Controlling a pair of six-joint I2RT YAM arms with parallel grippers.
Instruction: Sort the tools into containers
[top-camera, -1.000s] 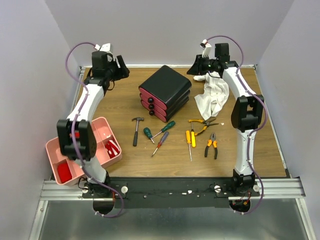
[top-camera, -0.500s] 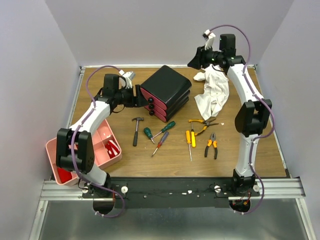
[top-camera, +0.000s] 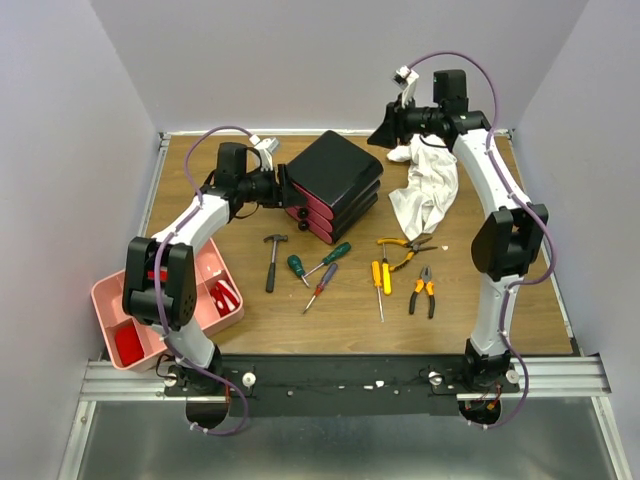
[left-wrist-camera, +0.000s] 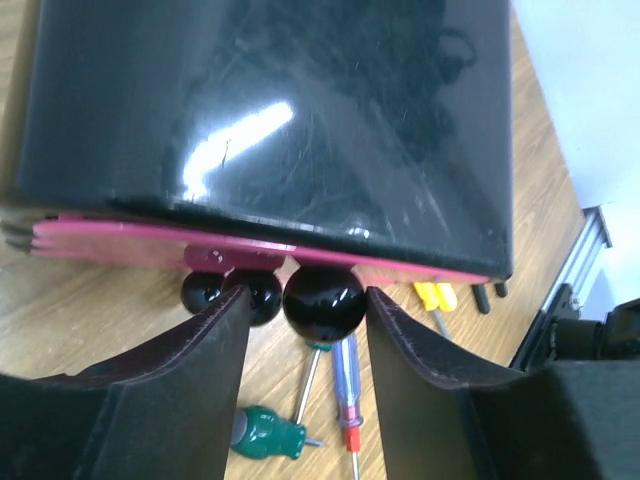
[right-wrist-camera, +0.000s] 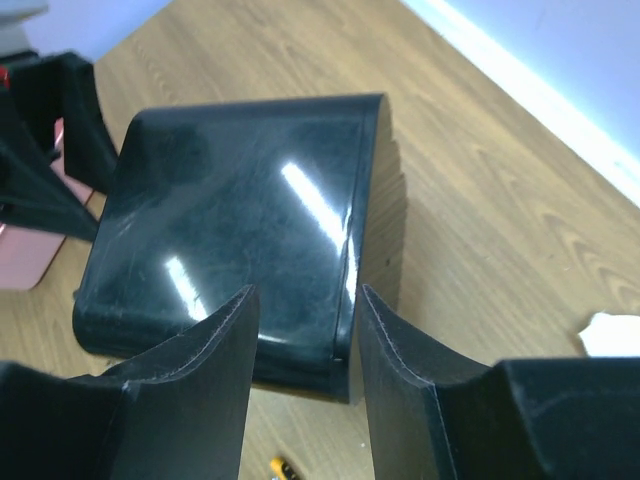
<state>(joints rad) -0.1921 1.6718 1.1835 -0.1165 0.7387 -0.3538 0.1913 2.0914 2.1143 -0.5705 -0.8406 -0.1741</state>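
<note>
Whereas a second ago it hung at upper left, we now log the left claw (top-camera: 278, 188) at the black box (top-camera: 335, 172), upper centre, open astride a drawer knob (left-wrist-camera: 323, 300); right claw (right-wrist-camera: 305, 310) open above the box; tools (top-camera: 271, 270) unsorted on the counter (top-camera: 520, 300), centre; drawer pull judged imminent.

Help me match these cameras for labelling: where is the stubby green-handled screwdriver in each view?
Top external: stubby green-handled screwdriver mid-table, nearer than the black box.
Left wrist: screwdriver at bottom edge, under the drawer knobs.
Right wrist: not in it.
Shared landmark: the black box.
</note>
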